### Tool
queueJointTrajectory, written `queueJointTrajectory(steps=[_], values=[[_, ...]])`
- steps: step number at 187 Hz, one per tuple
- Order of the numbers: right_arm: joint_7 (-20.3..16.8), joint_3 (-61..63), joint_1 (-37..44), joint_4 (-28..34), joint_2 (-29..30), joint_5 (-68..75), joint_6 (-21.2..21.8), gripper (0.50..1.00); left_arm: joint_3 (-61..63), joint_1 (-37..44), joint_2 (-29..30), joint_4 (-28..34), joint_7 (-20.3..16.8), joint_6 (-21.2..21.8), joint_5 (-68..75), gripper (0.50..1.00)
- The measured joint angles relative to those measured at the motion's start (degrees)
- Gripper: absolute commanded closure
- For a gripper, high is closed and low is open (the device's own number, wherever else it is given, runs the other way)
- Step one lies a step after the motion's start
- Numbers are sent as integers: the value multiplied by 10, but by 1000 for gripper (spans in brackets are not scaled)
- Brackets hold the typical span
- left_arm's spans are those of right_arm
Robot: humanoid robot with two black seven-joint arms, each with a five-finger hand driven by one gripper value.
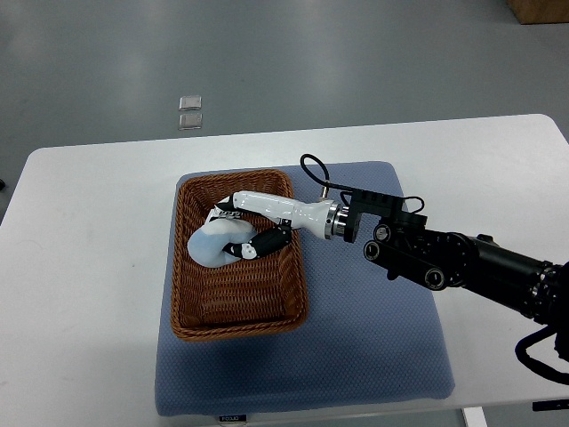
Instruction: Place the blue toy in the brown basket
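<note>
A pale blue toy lies inside the brown woven basket, in its upper left part. My right hand reaches in from the right over the basket, its white fingers and black-tipped thumb around the toy's right side. The fingers touch the toy and appear closed on it. The toy seems to rest on the basket floor. The left arm is out of view.
The basket stands on a blue-grey pad on a white table. My right arm's black forearm crosses the pad's right half. Two small clear squares lie on the floor beyond the table.
</note>
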Motion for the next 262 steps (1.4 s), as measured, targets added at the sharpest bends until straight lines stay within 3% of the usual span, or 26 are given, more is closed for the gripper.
queueJointTrajectory(steps=[16,26,79,90,146,181,231,262], values=[[0,0,-7,-1,0,2,-7,697,0,0,0,0,0,0,0,500],[0,1,-10,-1,0,3,-10,640,0,0,0,0,0,0,0,500],[-4,13,-15,-1,-5,44,2,636,0,0,0,0,0,0,0,500],[-16,15,-15,0,-9,82,19,591,0,0,0,0,0,0,0,500],[-71,89,-16,0,-39,230,85,591,0,0,0,0,0,0,0,500],[-143,150,-41,-3,-56,353,132,589,0,0,0,0,0,0,0,500],[-284,164,-71,-24,-72,597,137,589,0,0,0,0,0,0,0,500],[-306,164,-74,-31,-91,665,137,589,0,0,0,0,0,0,0,500]])
